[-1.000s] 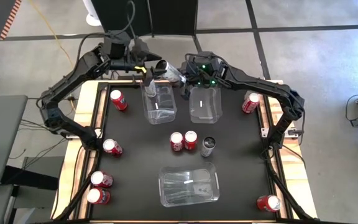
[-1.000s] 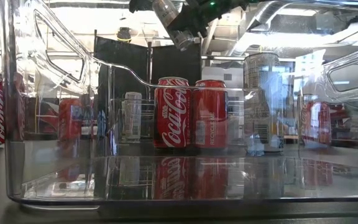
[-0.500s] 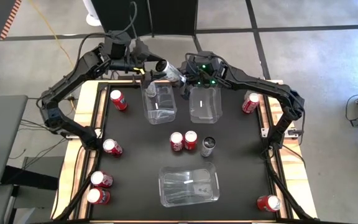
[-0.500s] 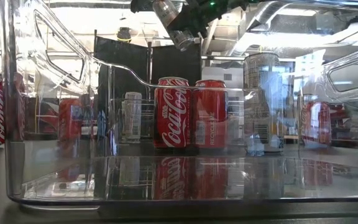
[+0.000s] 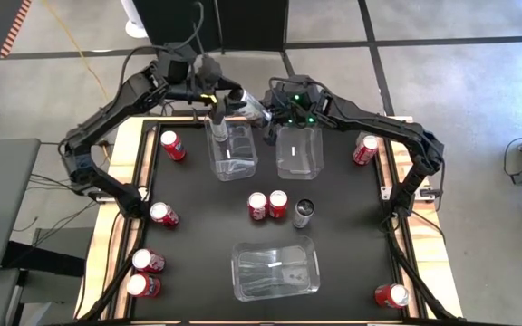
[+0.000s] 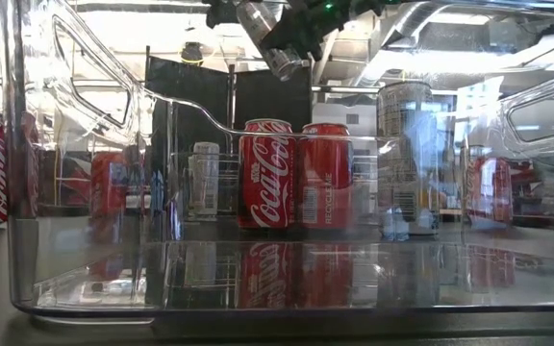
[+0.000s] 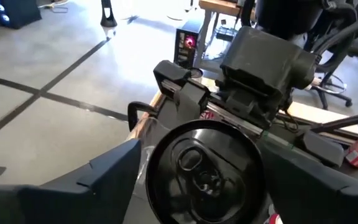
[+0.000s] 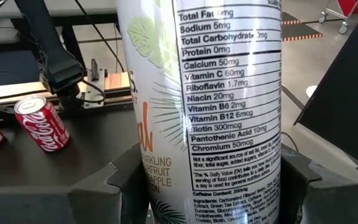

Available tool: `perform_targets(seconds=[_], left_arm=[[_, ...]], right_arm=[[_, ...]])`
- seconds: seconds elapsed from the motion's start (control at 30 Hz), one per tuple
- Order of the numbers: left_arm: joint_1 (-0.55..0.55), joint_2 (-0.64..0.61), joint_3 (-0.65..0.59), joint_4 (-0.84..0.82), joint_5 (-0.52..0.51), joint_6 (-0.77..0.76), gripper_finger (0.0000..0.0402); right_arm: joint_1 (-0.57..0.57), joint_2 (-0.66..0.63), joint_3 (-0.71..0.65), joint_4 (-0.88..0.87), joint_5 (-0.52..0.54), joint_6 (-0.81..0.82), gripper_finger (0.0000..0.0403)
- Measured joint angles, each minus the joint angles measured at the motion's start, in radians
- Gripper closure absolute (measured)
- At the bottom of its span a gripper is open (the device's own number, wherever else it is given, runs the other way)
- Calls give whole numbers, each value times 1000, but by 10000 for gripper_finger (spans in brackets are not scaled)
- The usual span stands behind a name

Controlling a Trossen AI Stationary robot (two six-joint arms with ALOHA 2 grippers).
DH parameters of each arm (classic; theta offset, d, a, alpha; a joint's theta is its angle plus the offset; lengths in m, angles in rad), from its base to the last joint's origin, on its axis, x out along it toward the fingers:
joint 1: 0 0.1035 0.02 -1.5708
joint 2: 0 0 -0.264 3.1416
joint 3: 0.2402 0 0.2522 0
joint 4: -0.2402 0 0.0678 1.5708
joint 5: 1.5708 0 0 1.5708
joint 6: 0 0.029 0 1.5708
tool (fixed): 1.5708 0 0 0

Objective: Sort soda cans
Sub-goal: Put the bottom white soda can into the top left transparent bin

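Above the far bins | right gripper clamps silver can | left gripper seemingly open around its top | red cans mid-table

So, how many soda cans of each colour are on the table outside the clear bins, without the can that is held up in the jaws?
Red Coca-Cola cans: 8
Silver-grey can: 1
Total: 9
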Motion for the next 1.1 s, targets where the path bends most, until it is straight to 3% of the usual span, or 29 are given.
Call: perform_targets(seconds=[0.23,0.7,0.8,1.0,1.1], left_arm=[[3,0,0,-29,0,19,146],[-4,-3,0,-44,-5,-2,144],[-13,-3,0,-30,2,-28,121],[-4,-2,0,-52,29,-75,26],[7,-2,0,-43,18,-90,8]], right_arm=[[0,0,-1,-8,1,-2,156],[0,1,-2,-1,-4,-4,156],[0,1,-2,8,-6,-3,156],[1,-3,-1,44,-7,-18,156],[1,-2,-1,48,-5,-27,156]])
